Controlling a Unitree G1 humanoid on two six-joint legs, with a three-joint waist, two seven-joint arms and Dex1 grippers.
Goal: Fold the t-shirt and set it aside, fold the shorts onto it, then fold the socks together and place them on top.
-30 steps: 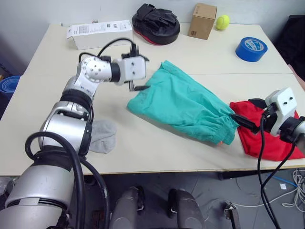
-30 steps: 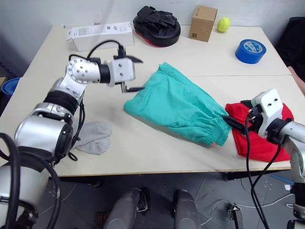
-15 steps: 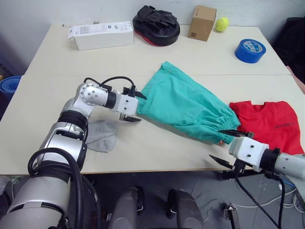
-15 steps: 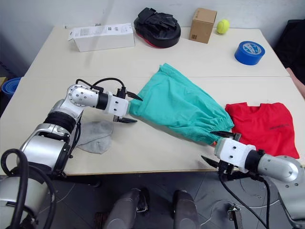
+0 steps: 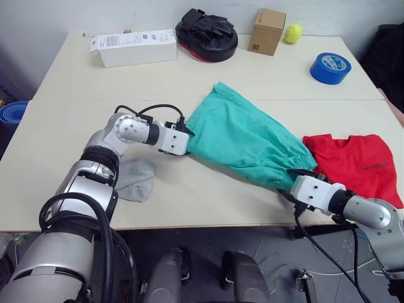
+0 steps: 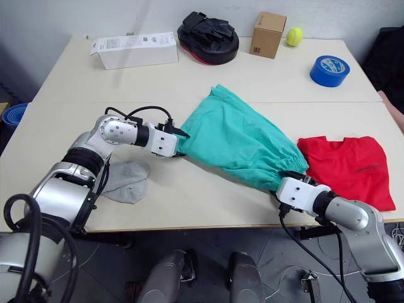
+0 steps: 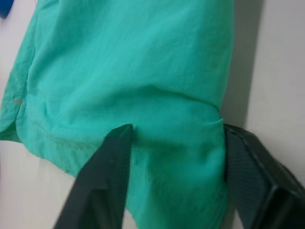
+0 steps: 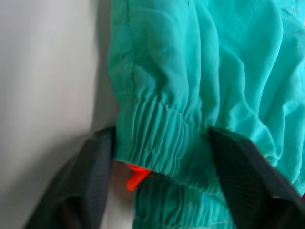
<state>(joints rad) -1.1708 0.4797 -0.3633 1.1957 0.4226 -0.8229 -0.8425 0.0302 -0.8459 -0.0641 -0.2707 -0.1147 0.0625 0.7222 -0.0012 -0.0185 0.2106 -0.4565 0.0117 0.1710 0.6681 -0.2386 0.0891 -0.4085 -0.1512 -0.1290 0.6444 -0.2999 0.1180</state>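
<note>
Shorts (image 5: 246,140) now have both ends between closing jaws: half a second ago each gripper hung spread just off the cloth. Left gripper (image 7: 176,143) jaws straddle a leg hem, right gripper (image 8: 159,157) jaws straddle the waistband near the tabletop's front edge, beside the t-shirt (image 5: 356,165). Both forearms lie low, ready to fold.

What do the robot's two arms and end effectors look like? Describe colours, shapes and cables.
Both arms are glossy silver-grey shells with rounded joints and black bands. Loose black cables loop outside them. Each wrist ends in a white boxy housing. The left end effector and right end effector each have two flat, tapered black fingers; the right's inner faces look ribbed.
</note>
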